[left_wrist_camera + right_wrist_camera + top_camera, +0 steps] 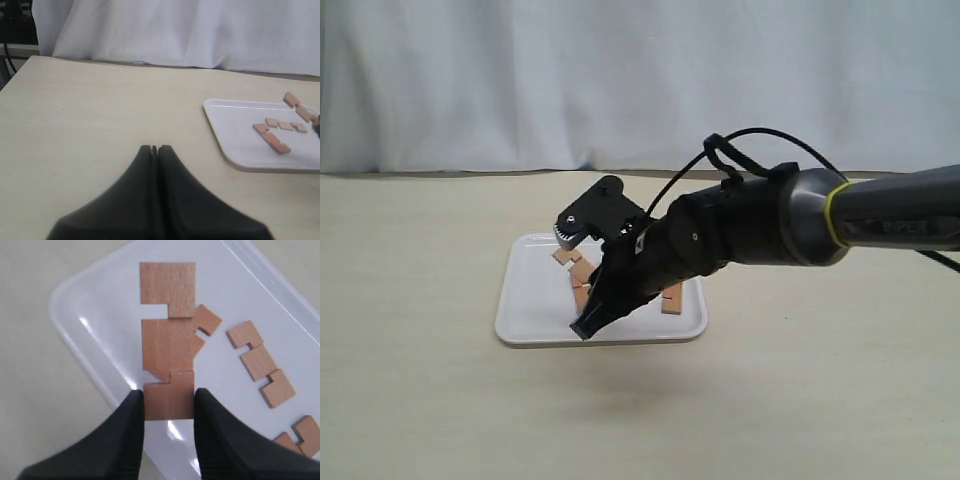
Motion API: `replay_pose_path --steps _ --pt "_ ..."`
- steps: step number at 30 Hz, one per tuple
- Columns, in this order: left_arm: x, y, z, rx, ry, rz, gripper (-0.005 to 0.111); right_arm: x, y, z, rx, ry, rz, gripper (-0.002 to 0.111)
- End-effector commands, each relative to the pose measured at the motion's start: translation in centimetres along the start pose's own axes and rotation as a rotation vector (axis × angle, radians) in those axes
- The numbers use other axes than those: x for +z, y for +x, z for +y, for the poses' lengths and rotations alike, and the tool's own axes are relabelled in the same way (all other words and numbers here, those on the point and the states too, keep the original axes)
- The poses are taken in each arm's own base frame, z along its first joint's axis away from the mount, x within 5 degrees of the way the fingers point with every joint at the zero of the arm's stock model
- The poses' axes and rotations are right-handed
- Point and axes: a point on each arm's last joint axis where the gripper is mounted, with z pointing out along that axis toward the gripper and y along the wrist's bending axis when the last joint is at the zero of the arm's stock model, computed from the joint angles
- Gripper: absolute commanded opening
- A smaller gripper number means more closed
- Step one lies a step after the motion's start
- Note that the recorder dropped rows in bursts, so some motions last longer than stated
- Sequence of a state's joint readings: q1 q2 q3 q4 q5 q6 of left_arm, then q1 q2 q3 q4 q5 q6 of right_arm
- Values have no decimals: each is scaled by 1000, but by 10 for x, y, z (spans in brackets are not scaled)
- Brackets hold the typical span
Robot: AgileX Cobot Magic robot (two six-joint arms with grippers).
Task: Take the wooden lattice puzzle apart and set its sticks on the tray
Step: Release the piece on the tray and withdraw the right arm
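Note:
No interlocked lattice puzzle shows; only separate sticks. In the right wrist view my right gripper [169, 395] is shut on one end of a flat notched reddish-brown stick [167, 342], which reaches out over the white tray [95, 315]. Three more sticks lie on the tray: one [257, 362] beside the held stick, one [207, 320] partly under it, one [300, 435] at the frame edge. In the exterior view the right gripper [586, 322] hangs tilted over the tray [530, 310]. My left gripper [154, 148] is shut and empty above bare table, apart from the tray [235, 145].
The tray sits mid-table on a pale wood-grain tabletop [420, 400]. A white curtain [520, 80] hangs behind the table's far edge. The right arm [880, 215] reaches in from the right, with a black cable looped over it.

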State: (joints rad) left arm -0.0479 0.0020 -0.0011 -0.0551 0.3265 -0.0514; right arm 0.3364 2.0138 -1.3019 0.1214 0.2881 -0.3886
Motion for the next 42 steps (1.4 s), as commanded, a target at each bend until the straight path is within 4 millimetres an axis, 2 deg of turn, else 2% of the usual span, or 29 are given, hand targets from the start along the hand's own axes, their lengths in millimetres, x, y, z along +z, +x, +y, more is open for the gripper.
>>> replay_pose_path --steps 1,5,7,14,16,18,21,24,26,29,30,34,36,39,42 --pt "0 0 0 5 0 -9 0 22 9 -14 89 40 -28 5" --pt "0 0 0 5 0 -9 0 36 17 -17 99 53 -32 6" --pt "0 0 0 5 0 -9 0 40 19 -18 113 57 -37 12" --pt "0 0 0 5 0 -9 0 42 20 -18 129 57 -32 58" --pt "0 0 0 5 0 -9 0 40 19 -18 127 55 -32 65" --pt "0 0 0 5 0 -9 0 33 15 -19 127 56 -43 68" --pt "0 0 0 5 0 -5 0 18 7 -20 126 52 -47 67" --pt "0 0 0 5 0 -5 0 -7 0 -19 124 33 -17 58" --pt "0 0 0 5 0 -5 0 -23 -2 -18 123 12 26 43" --pt "0 0 0 5 0 -5 0 -44 4 -13 121 -43 158 12" --pt "0 0 0 5 0 -5 0 -49 7 -10 124 -65 217 5" --pt "0 0 0 5 0 -5 0 -64 36 -9 169 -156 510 5" --pt "0 0 0 5 0 -5 0 -73 51 -14 205 -174 598 5" --pt "0 0 0 5 0 -5 0 -92 79 -28 318 -146 653 5" --pt "0 0 0 5 0 -5 0 -124 106 -46 433 -72 619 5"
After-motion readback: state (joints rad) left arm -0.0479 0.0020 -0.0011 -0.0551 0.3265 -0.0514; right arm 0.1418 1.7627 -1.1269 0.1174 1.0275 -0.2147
